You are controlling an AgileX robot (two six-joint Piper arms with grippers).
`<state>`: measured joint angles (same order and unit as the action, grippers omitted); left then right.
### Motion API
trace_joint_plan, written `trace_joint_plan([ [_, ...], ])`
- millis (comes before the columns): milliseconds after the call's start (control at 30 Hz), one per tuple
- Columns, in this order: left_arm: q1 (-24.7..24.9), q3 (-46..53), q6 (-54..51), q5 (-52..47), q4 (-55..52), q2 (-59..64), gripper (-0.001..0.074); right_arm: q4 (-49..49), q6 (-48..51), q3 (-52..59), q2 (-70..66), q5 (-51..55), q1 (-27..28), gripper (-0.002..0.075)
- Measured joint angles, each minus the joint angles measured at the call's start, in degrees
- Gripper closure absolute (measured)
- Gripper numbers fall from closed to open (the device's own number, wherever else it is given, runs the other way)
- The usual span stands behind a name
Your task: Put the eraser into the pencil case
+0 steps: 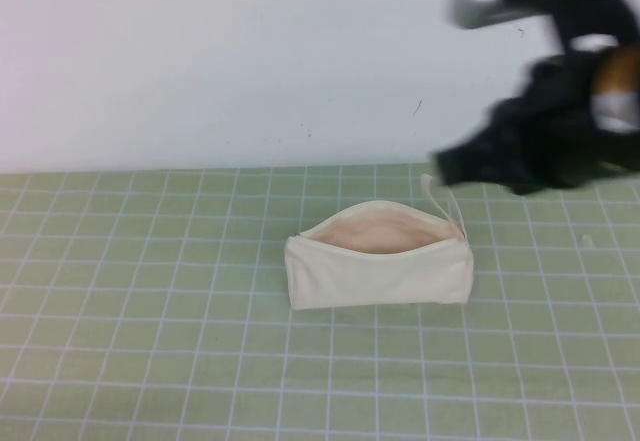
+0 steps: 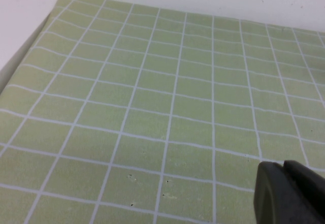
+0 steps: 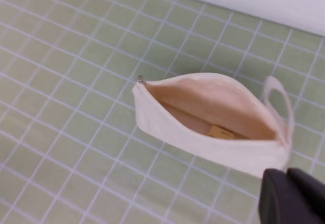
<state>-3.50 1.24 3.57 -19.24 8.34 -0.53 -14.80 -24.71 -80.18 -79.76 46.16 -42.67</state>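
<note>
At the left edge of the tabletop, only the green mat with white grid lines, bare under the left gripper. Hangs well above that side, well apart from everything else. Shows only a dark piece of itself in its wrist view, but is fully shut; nothing seen in its hold.

In the middle of the tabletop, the long cream fabric pencil case, lying lengthwise from left to right, closer to the far edge than the near one. Zip fully undone, mouth gaping upward, peach-beige lining in plain sight. Inside, in the right wrist view, the tiny flat yellow-tan eraser, down on the lining toward the loop end. Judged from this: already in, main step done.

At the right end of the case, the thin cream wrist loop, curling toward the far edge.

Further right, up near the far right corner, the black right gripper, raised above the mat, just beyond the loop end of the case. It is fully shut; no object seen in it.

Possible trouble from here: catching the loop on the right gripper on any low pass, because of how near both are. Would drag or tip the soft case. With the mouth open and the eraser so small and light, could then slide out again.
</note>
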Motion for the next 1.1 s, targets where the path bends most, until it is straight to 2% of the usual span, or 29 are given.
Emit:
trace_joint_plan([
  [100, 0.0, 0.0, 0.0, 0.0, 0.0, 0.0, 0.0738, -0.4, -0.5, 5.2, 6.8, 0.9, -0.1, 0.0727],
  [267, 0.0, 0.0, 0.0, 0.0, 0.0, 0.0, 0.0738, -0.4, -0.2, 11.2, 15.9, 10.8, -0.1, 0.0727],
  [367, 0.0, 0.0, 0.0, 0.0, 0.0, 0.0, 0.0738, 0.2, 4.1, 12.9, 19.5, 12.2, -0.1, 0.0727],
  [567, 0.0, 0.0, 0.0, 0.0, 0.0, 0.0, 0.0738, 0.7, 19.5, 16.5, 23.9, 7.9, -0.1, 0.0727],
  [800, 0.0, 0.0, 0.0, 0.0, 0.0, 0.0, 0.0738, 0.6, 22.7, 25.8, 30.4, -1.5, 0.6, 0.0727],
  [933, 0.0, 0.0, 0.0, 0.0, 0.0, 0.0, 0.0738, 0.4, 22.8, 33.7, 37.1, -10.6, 6.0, 0.0727],
  [1100, 0.0, 0.0, 0.0, 0.0, 0.0, 0.0, 0.0738, 0.2, 22.4, 44.8, 46.5, -22.8, 17.0, 0.0727],
])
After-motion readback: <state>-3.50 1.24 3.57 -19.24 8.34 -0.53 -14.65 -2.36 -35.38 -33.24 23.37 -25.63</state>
